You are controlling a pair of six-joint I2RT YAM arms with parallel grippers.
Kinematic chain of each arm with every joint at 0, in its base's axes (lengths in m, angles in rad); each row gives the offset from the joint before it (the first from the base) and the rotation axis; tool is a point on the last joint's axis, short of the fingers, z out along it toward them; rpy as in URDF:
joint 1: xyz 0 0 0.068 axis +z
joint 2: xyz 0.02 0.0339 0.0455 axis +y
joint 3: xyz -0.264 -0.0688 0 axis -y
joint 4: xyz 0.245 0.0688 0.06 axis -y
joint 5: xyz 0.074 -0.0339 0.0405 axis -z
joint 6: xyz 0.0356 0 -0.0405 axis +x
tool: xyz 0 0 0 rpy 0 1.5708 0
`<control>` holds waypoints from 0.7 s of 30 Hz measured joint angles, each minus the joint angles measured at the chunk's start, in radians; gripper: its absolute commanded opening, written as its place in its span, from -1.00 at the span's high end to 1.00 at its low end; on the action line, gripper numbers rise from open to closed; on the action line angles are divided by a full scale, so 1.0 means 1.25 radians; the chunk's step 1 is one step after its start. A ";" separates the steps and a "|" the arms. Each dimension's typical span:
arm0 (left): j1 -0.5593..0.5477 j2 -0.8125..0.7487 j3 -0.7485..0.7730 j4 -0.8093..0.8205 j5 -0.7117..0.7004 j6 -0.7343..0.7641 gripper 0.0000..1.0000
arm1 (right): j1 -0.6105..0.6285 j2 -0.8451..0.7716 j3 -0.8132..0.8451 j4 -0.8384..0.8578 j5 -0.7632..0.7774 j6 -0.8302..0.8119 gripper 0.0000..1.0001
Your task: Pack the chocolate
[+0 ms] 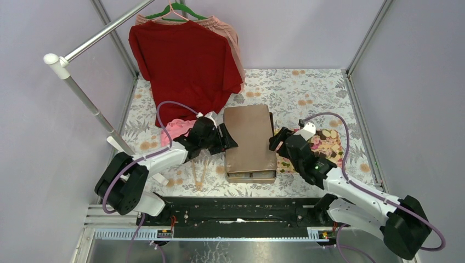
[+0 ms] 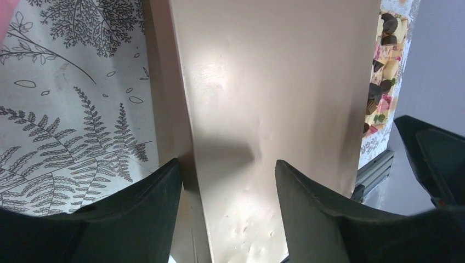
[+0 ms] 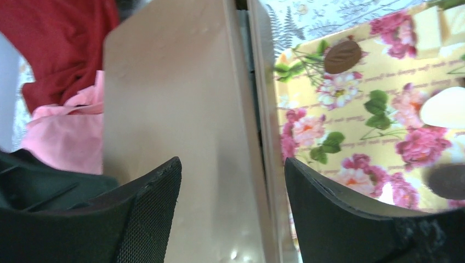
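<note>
Up front in both wrist views are black fingers, spread apart with nothing pinched. The left gripper (image 2: pixel 227 164) hangs over the left edge of the tan lid (image 1: pixel 249 137), and the right gripper (image 3: pixel 231 164) over its right edge.

The chocolate (image 3: pixel 342 56) sits loose on the flowery tray (image 3: pixel 329 87), just to the right of the box (image 1: pixel 250 176). So I'd say none of it can go in while that lid is on.

My worry is that the lid looks a bit crooked on the box. If only one side gets grabbed, it could tip or slide off. The right arm is also close enough to the tray to knock pieces around.

Most of the box's inside is hidden, with only a strip showing at the near end, and I can't tell what's in there. The right arm also covers part of the tray from above.
</note>
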 measured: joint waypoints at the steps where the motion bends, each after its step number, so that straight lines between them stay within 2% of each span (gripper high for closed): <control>1: -0.001 0.001 0.004 -0.005 -0.002 0.004 -0.37 | -0.016 0.010 0.000 0.000 -0.015 -0.005 -0.53; 9: -0.016 0.018 0.038 -0.047 -0.024 0.042 -0.36 | -0.115 0.093 0.000 0.034 -0.127 -0.028 -0.52; 21: -0.064 0.025 0.070 -0.125 -0.081 0.107 -0.29 | -0.133 0.130 -0.019 0.060 -0.262 -0.029 -0.15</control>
